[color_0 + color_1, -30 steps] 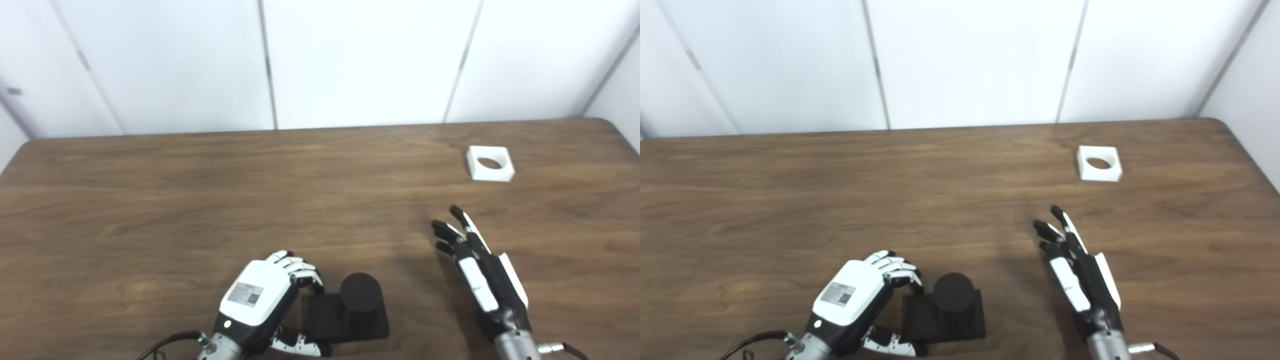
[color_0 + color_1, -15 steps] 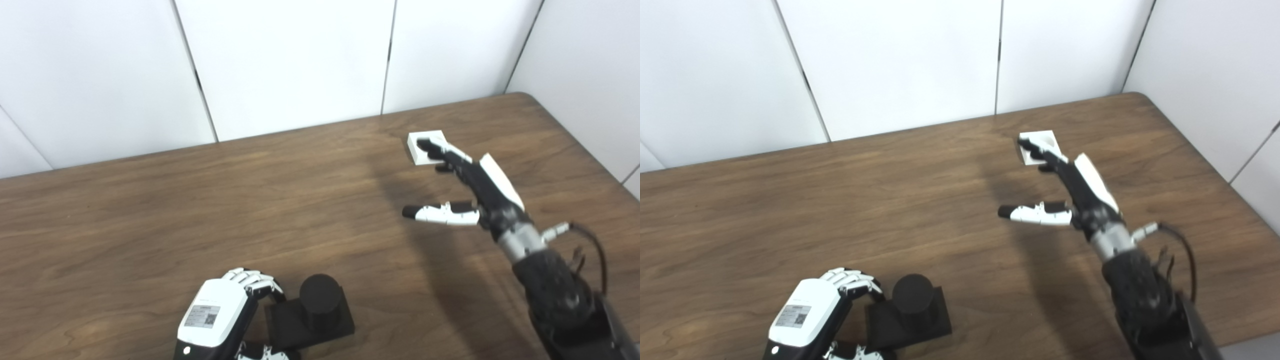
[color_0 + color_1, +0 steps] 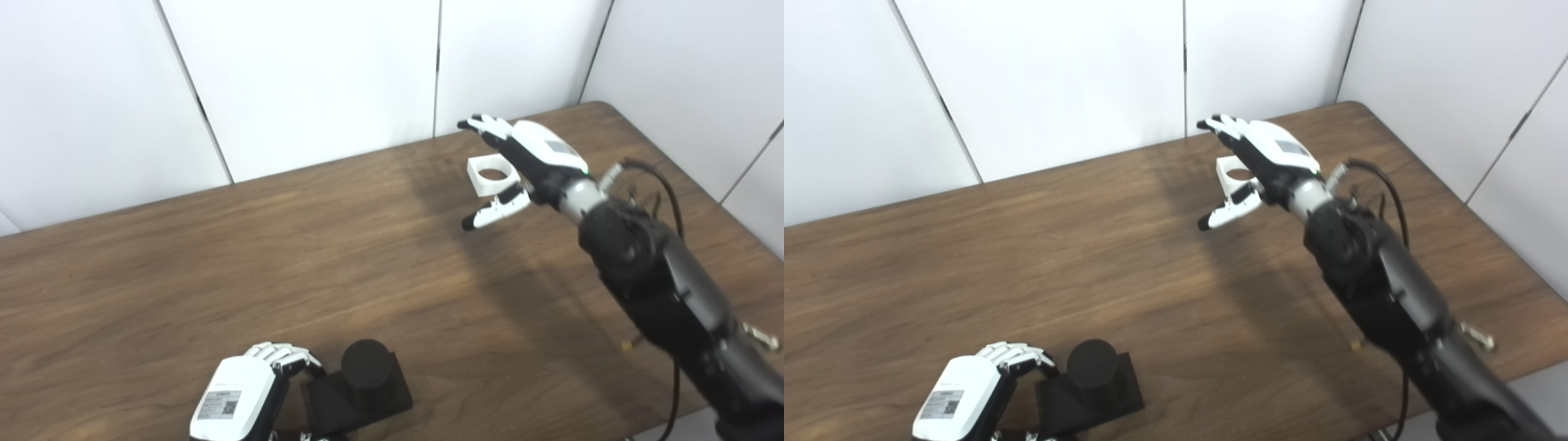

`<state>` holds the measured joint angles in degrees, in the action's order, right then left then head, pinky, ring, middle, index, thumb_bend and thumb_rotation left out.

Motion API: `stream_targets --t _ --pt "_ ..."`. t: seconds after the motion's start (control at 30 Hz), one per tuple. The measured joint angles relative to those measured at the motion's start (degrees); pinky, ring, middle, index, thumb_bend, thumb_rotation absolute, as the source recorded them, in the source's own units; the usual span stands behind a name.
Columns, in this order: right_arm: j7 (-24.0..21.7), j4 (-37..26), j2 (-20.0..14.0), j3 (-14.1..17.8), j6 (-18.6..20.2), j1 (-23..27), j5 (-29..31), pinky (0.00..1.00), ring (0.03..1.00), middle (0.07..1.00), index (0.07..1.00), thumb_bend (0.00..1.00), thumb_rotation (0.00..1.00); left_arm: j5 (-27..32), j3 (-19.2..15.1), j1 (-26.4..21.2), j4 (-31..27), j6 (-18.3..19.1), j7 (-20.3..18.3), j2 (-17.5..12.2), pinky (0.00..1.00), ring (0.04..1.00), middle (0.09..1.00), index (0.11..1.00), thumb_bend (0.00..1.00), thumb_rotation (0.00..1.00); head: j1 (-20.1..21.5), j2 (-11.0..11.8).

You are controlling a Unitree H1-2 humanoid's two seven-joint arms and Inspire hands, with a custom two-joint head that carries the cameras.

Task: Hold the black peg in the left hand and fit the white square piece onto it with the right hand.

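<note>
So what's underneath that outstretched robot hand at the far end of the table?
Under the right hand lies the white square piece, its round hole showing between fingers and thumb. The hand covers its far right edge, so contact cannot be seen.

peg (image 3: 366, 367) on table (image 3: 245, 263) at near left edge, left hand (image 3: 236, 404) just left of it, square piece (image 3: 490, 176) far right, right hand (image 3: 527, 156) over it

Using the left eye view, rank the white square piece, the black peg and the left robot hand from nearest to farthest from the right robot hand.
1. White square piece, directly beneath the right robot hand, far side of the table.
2. Black peg, near edge.
3. Left robot hand, just left of the peg, slightly farther.
</note>
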<state>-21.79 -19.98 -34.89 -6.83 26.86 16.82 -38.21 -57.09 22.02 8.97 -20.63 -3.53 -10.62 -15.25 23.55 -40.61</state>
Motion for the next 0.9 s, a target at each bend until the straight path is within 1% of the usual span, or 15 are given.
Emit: stream_targets --t 0.07,0.1,0.27,0.4,0.53,0.67,0.7,0.83,0.9 --pt "-2.51 1.95 -1.68 -1.6 -0.04 2.48 -2.4 1.0 1.0 1.0 0.943 0.96 0.25 0.03 -0.01 0.0 0.27 -0.39 0.53 -0.02 0.82 0.769 0.715 0.484 0.52 0.05 0.0 0.0" --pt "-3.39 3.14 -2.36 -2.67 -0.09 3.74 -3.71 1.0 1.0 1.0 0.943 0.97 0.25 0.03 -0.04 -0.02 0.44 -0.53 0.79 -0.07 0.82 0.77 0.715 0.484 0.52 0.05 0.52 0.35" --pt "-7.57 10.12 -3.13 -6.52 -0.3 8.94 -8.23 1.0 1.0 1.0 0.944 0.99 0.26 0.02 0.01 -0.26 0.65 -0.66 0.86 -0.2 0.82 0.776 0.718 0.485 0.52 0.05 0.44 0.79" --pt "-8.85 15.82 -3.37 -8.43 -1.05 12.12 -9.62 1.0 1.0 1.0 0.942 1.0 0.27 0.02 0.05 -0.26 0.84 -1.03 1.2 -0.15 0.82 0.774 0.716 0.485 0.52 0.05 -0.09 1.14" --pt "-9.27 20.26 -3.77 -9.91 -2.85 14.78 -10.5 1.0 1.0 1.0 0.939 1.0 0.28 -0.02 0.01 -0.22 0.86 -1.03 1.24 -0.11 0.82 0.776 0.718 0.484 0.52 0.05 -0.35 1.14" --pt "-9.64 25.38 -4.0 -11.21 -3.25 16.93 -11.05 1.0 1.0 1.0 0.936 1.0 0.27 -0.1 0.0 -0.13 0.88 -1.02 1.45 0.03 0.81 0.769 0.714 0.484 0.52 0.05 -0.88 1.14" --pt "-9.92 26.23 -4.08 -11.47 -3.39 17.36 -11.31 1.0 1.0 1.0 0.941 1.0 0.29 -0.21 -0.02 -0.2 0.95 -1.02 1.51 0.1 0.81 0.769 0.713 0.484 0.52 0.05 -0.88 1.23" --pt "-13.34 29.54 -4.55 -13.72 -3.27 19.81 -13.15 1.0 1.0 1.0 0.911 1.0 0.29 -0.24 -0.07 -0.12 1.05 -1.03 1.78 0.13 0.82 0.77 0.713 0.484 0.52 0.05 -1.23 1.41" --pt "-13.89 30.83 -4.54 -14.12 -3.29 20.76 -13.82 1.0 1.0 1.0 0.906 1.0 0.28 -0.31 -0.04 -0.13 1.1 -1.03 1.87 0.19 0.82 0.77 0.713 0.484 0.52 0.05 -1.32 1.41"
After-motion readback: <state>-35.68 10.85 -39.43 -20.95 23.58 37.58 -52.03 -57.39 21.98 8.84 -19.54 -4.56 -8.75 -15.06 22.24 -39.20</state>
